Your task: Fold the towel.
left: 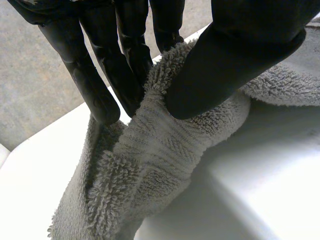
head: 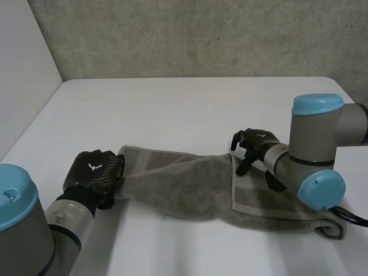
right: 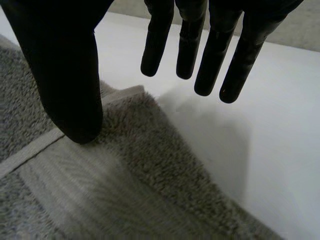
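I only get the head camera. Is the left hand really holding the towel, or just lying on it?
Observer: Holding it. In the left wrist view, the left hand pinches a bunched end of the towel between its thumb and fingers.
Operator: And the other one?
Observer: Not holding. In the right wrist view, the right hand is open, with its thumb over the towel's corner. I cannot tell if it touches.
Operator: What's past that corner?
Observer: Its fingers, straight, above the bare table.
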### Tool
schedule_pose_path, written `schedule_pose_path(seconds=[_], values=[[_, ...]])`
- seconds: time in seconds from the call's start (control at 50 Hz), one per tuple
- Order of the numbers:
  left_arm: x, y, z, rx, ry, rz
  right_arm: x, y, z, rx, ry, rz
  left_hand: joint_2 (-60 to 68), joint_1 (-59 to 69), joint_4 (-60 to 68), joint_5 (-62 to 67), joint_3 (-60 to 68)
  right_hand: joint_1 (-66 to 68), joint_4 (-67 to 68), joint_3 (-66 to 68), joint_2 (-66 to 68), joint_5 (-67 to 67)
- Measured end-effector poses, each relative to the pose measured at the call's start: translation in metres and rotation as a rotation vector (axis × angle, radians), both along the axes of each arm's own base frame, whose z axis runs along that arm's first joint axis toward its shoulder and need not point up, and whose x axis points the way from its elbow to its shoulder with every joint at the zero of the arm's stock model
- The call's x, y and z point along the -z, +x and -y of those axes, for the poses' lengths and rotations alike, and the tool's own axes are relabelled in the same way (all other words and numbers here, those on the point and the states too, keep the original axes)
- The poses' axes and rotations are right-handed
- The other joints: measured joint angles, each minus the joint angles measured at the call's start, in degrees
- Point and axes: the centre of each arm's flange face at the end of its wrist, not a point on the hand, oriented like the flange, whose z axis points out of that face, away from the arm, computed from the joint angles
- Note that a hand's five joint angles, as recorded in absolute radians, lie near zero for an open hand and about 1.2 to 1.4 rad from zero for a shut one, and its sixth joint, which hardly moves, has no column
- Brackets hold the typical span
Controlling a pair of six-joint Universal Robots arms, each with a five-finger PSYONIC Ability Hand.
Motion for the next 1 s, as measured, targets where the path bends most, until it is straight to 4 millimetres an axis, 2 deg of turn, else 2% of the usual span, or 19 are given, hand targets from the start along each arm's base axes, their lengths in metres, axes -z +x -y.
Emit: schedule_pose_path(seconds=[0.3, 0.34, 0.38, 0.4, 0.42, 0.44, 0.48, 0.5, 0.52, 0.54, 0.58, 0.62, 0.68, 0.8, 0.82, 0.86, 0.9, 0.96, 1.0], values=[[0.000, 0.000, 0.003, -0.007, -0.001, 0.000, 0.011, 0.003, -0.002, -0.014, 0.026, -0.012, 0.0, 0.0, 0.0, 0.0, 0.0, -0.1, 0.4, 0.1, 1.0, 1.0], [0.000, 0.000, 0.004, -0.008, -0.002, -0.001, 0.013, 0.002, -0.002, -0.015, 0.030, -0.016, 0.0, 0.0, 0.0, 0.0, 0.0, 17.1, 14.6, 14.4, 15.9, 13.9], [0.000, 0.000, 0.005, -0.009, -0.003, -0.002, 0.014, 0.002, -0.002, -0.015, 0.030, -0.017, 0.0, 0.0, 0.0, 0.0, 0.0, 17.1, 14.6, 14.4, 15.9, 13.9], [-0.001, -0.001, 0.006, -0.009, -0.005, -0.004, 0.014, 0.002, -0.002, -0.016, 0.028, -0.018, 0.0, 0.0, 0.0, 0.0, 0.0, 30.9, 27.0, 26.8, 27.5, 25.7], [-0.001, -0.001, 0.006, -0.009, -0.005, -0.004, 0.014, 0.002, -0.002, -0.016, 0.028, -0.018, 0.0, 0.0, 0.0, 0.0, 0.0, 30.9, 27.0, 26.8, 27.5, 25.7], [-0.002, -0.002, 0.009, -0.011, -0.014, -0.009, 0.011, 0.003, 0.000, -0.016, 0.015, -0.015, 0.0, 0.0, 0.0, 0.0, 0.0, 40.0, 35.9, 35.1, 36.3, 34.3], [-0.003, -0.003, 0.010, -0.011, -0.019, -0.012, 0.009, 0.003, 0.001, -0.015, 0.006, -0.012, 0.0, 0.0, 0.0, 0.0, 0.0, 40.5, 36.9, 35.8, 36.9, 35.0], [-0.007, -0.006, 0.016, -0.012, -0.040, -0.024, -0.004, 0.004, 0.005, -0.014, -0.041, 0.007, 0.0, 0.0, 0.0, 0.0, 0.0, 40.6, 37.1, 35.9, 36.9, 35.1], [-0.007, -0.006, 0.016, -0.012, -0.040, -0.024, -0.004, 0.004, 0.005, -0.014, -0.041, 0.007, 0.0, 0.0, 0.0, 0.0, 0.0, 40.6, 37.1, 35.9, 36.9, 35.1], [-0.014, -0.010, 0.024, -0.014, -0.075, -0.045, -0.024, 0.006, 0.010, -0.012, -0.110, 0.037, 0.0, 0.0, 0.0, 0.0, 0.0, 40.8, 37.2, 36.0, 36.9, 35.1], [-0.017, -0.012, 0.028, -0.014, -0.089, -0.053, -0.032, 0.006, 0.012, -0.012, -0.135, 0.047, 0.0, 0.0, 0.0, 0.0, 0.0, 40.8, 37.2, 36.0, 36.9, 35.1], [-0.042, -0.023, 0.052, -0.022, -0.193, -0.104, -0.083, 0.009, 0.022, -0.008, -0.320, 0.124, 0.0, 0.0, 0.0, 0.0, 0.0, 41.2, 37.2, 36.3, 36.9, 35.1], [-0.071, -0.033, 0.077, -0.034, -0.312, -0.150, -0.136, 0.010, 0.027, -0.006, -0.519, 0.204, 0.0, -0.1, 0.0, 0.0, 0.0, 41.4, 37.2, 36.3, 36.9, 35.1], [-0.151, -0.044, 0.122, -0.072, -0.603, -0.247, -0.219, 0.007, 0.022, -0.009, -0.850, 0.337, 0.0, -0.1, 0.0, 0.0, 0.0, 41.7, 37.2, 36.5, 36.9, 36.0], [-0.151, -0.044, 0.122, -0.072, -0.603, -0.247, -0.219, 0.007, 0.022, -0.009, -0.850, 0.337, 0.0, -0.1, 0.0, 0.0, 0.0, 41.7, 37.2, 36.5, 36.9, 36.0], [-0.182, -0.044, 0.134, -0.093, -0.707, -0.287, -0.240, 0.005, 0.017, -0.023, -0.935, 0.367, 0.0, -0.1, 0.0, 0.0, 0.0, 41.7, 37.2, 36.8, 37.1, 36.1], [-0.190, -0.043, 0.137, -0.102, -0.734, -0.298, -0.246, 0.003, 0.014, -0.042, -0.957, 0.371, 0.0, -0.1, 0.0, 0.2, 0.0, 41.7, 37.2, 36.8, 37.1, 36.2], [-0.189, -0.040, 0.140, -0.112, -0.734, -0.293, -0.242, 0.000, 0.014, -0.082, -0.934, 0.350, 0.0, -0.1, 0.0, 0.3, 0.0, 41.7, 37.2, 37.0, 37.1, 36.4], [-0.171, -0.037, 0.140, -0.112, -0.684, -0.263, -0.227, -0.004, 0.015, -0.129, -0.868, 0.312, 0.0, -0.1, 0.0, 0.3, 0.0, 41.8, 37.4, 37.0, 37.1, 36.4]])
